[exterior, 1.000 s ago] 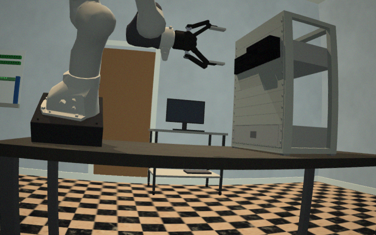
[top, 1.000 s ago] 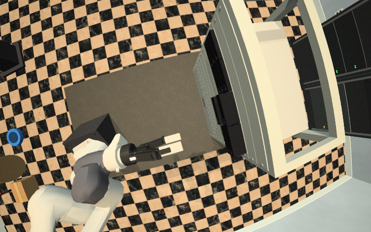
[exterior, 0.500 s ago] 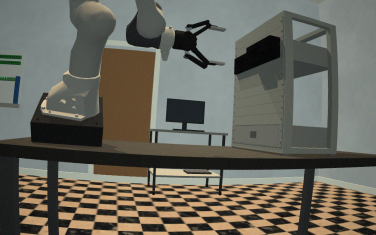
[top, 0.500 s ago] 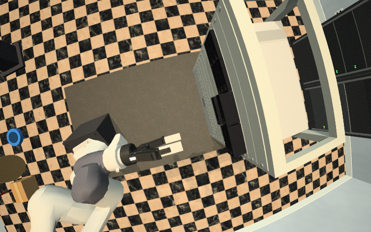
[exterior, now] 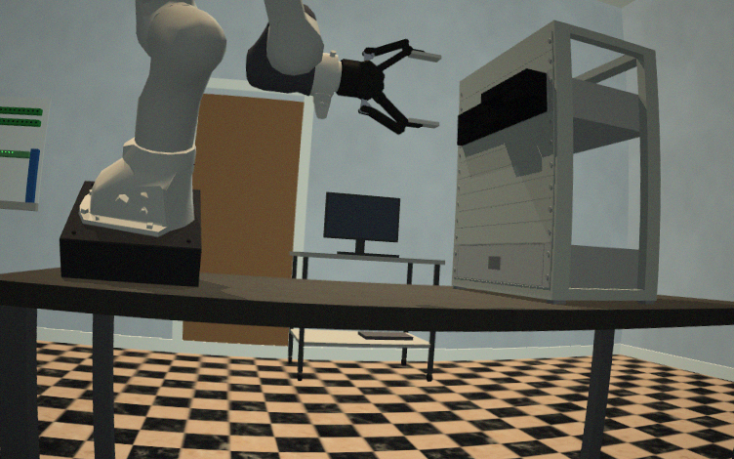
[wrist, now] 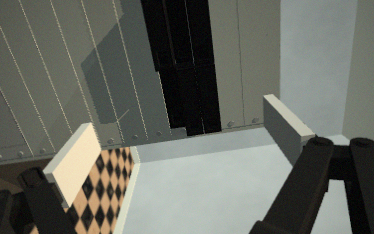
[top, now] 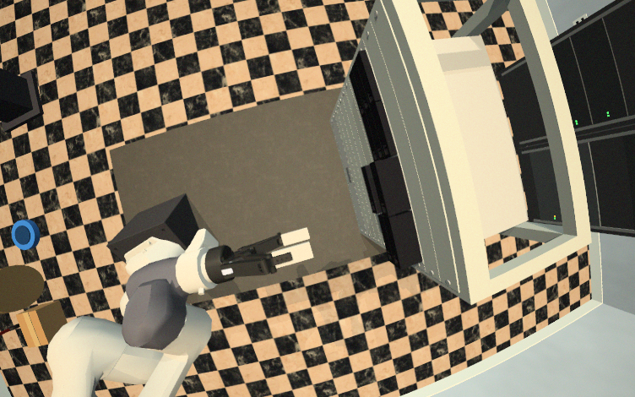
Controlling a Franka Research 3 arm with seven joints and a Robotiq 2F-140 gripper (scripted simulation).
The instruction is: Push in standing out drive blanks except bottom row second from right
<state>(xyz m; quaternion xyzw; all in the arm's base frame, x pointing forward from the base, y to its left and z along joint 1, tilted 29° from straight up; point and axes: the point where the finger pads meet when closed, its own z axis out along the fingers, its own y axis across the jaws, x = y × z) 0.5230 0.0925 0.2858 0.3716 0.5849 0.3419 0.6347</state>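
Observation:
The rack (top: 450, 148) (exterior: 561, 171) (wrist: 251, 55) stands upright with the storage chassis high in its front. The chassis front is nearly black in all views. Dark drive blanks (top: 401, 236) (exterior: 515, 105) (wrist: 196, 100) stand out at its right-hand part as one faces it, in a stepped outline. Further left the dark front (top: 371, 113) looks set back. Rows and single blanks cannot be told apart surely, nor how far each stands out. My gripper (top: 302, 243) (exterior: 431, 90) (wrist: 178, 124) is open and empty, in front of the rack near chassis height, touching nothing.
The rack stands on a dark table (top: 241, 162) (exterior: 324, 308). Pale panels (exterior: 501, 211) fill the rack front below the chassis. The arm's black base block (top: 162, 216) (exterior: 131, 259) is at the table's other end. A monitor (exterior: 361, 216) stands on a separate desk behind.

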